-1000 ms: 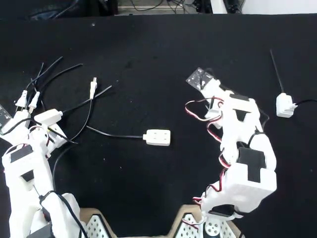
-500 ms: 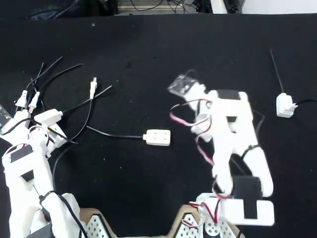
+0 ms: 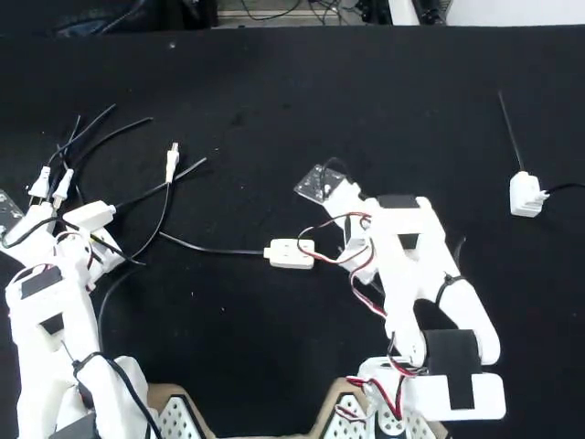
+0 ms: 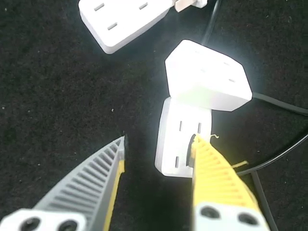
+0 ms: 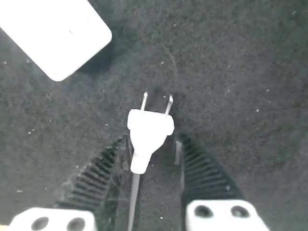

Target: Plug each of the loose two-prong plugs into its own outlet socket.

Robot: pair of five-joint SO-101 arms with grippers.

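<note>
A white two-prong plug [image 5: 149,131] sits between the fingers of my right gripper [image 5: 151,144], which is part open, prongs pointing away and its thin cord trailing back. In the high view that gripper [image 3: 320,185] hangs just above and right of a white outlet block [image 3: 291,253], whose corner [image 5: 55,33] lies ahead of the prongs. My left gripper [image 4: 156,147] stands open over a cluster of white outlet blocks [image 4: 208,77], one fingertip [image 4: 199,151] lying over the lower block [image 4: 174,139]. Loose plugs [image 3: 172,159] [image 3: 41,185] lie at the left.
Black cords [image 3: 137,197] tangle across the left of the black table [image 3: 274,91]. A white adapter [image 3: 525,194] with a thin cord sits at the far right. Another outlet block [image 4: 122,19] lies beyond the left gripper. The left arm [image 3: 46,302] stands at the front left.
My right arm has swung left across the table, carrying its gripper from the right of centre to just beside the middle outlet block. The left arm has stayed still.
</note>
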